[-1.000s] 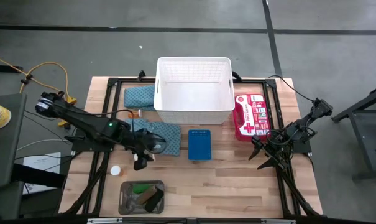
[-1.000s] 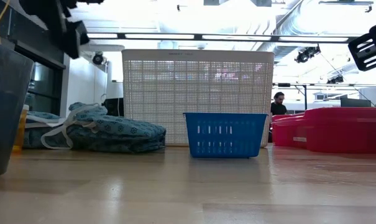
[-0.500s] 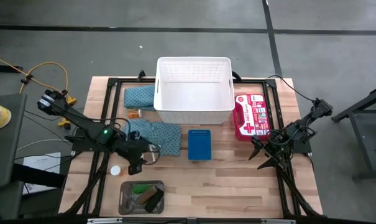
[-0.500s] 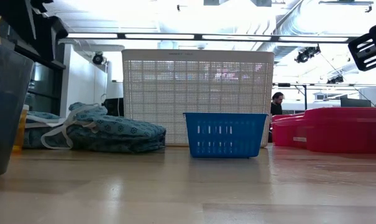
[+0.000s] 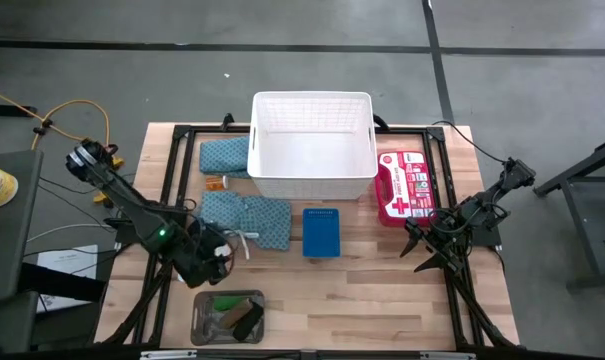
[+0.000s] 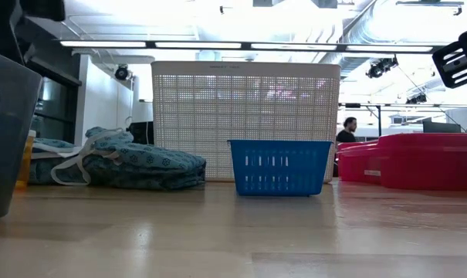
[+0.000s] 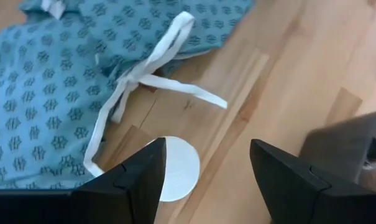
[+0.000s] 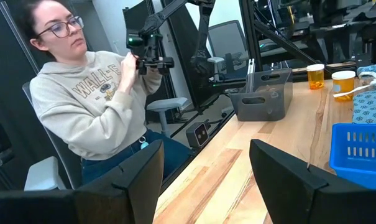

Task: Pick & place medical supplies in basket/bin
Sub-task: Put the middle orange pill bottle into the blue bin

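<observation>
High view: left gripper (image 5: 204, 270) over the white disc (image 7: 173, 168), disc partly visible there at the fingers.
Left wrist view shows the disc between spread fingers, partly cut off by one, not touched, just beside a teal cloth's (image 5: 244, 219) white strings. Two teal patterned cloths: one left of the white basket (image 5: 313, 147), one in front. One grey tray (image 5: 228, 316) at the near edge; rolls inside hard to tell apart. One blue bin (image 5: 321, 232), one red first-aid kit (image 5: 406, 186). Right gripper (image 5: 425, 256) idle at right, jaws spread, empty.
</observation>
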You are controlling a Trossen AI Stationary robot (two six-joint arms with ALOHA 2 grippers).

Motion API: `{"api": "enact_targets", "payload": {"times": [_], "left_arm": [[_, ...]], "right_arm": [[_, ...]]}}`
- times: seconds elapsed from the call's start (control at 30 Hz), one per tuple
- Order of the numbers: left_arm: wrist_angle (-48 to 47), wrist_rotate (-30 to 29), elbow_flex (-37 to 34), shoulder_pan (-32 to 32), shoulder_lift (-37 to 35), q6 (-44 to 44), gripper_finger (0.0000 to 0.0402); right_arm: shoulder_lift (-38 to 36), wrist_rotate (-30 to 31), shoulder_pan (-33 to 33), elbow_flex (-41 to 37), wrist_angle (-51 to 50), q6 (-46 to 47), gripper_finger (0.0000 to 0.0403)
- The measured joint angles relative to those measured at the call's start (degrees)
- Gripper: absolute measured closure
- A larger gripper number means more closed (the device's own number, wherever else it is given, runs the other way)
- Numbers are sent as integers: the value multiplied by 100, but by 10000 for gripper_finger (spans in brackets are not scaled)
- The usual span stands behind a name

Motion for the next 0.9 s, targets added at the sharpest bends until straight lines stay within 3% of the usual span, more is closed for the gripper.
{"api": "enact_targets", "payload": {"times": [0.33, 0.57, 0.9], "left_arm": [[-8, -1150, -318, -1115, 0, -1124, 177], [-48, -1173, -522, -1399, 0, -840, 177], [-229, -998, -852, -1621, 0, -1294, 177]], "right_arm": [[-2, 0, 0, 1, 2, 0, 177], [0, 0, -2, 0, 2, 0, 177], [0, 0, -2, 0, 0, 0, 177]]}}
